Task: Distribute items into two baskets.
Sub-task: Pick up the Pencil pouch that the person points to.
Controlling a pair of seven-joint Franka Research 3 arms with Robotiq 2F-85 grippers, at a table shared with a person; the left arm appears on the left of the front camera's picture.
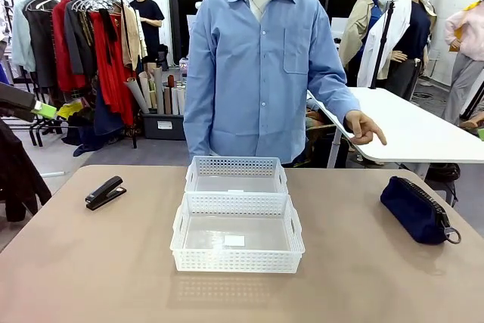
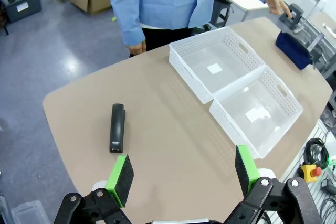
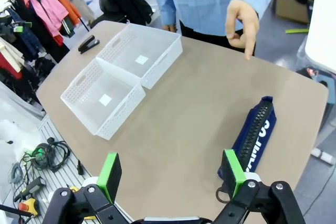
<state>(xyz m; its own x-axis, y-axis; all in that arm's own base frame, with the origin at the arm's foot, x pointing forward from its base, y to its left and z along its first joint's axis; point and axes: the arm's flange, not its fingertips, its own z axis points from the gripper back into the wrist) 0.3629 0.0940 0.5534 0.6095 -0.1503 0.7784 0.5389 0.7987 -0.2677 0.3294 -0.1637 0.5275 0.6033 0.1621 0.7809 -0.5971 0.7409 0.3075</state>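
Note:
Two white perforated baskets stand end to end at the table's middle, the smaller one (image 1: 236, 165) by the person and the larger one (image 1: 237, 261) nearer me; both hold nothing. The black stapler (image 1: 105, 192) lies at the left, the navy zip pouch (image 1: 416, 209) at the right. My left gripper (image 2: 182, 171) hovers open high above the table, with the stapler (image 2: 117, 128) ahead of its left finger. My right gripper (image 3: 171, 174) is open and high too, the pouch (image 3: 254, 135) just beyond its right finger.
A person in a blue shirt stands at the far edge, one hand (image 1: 364, 128) pointing down near the pouch. A white table (image 1: 423, 130) is behind on the right, clothes racks (image 1: 76, 35) at the back left. Bare tabletop surrounds the baskets.

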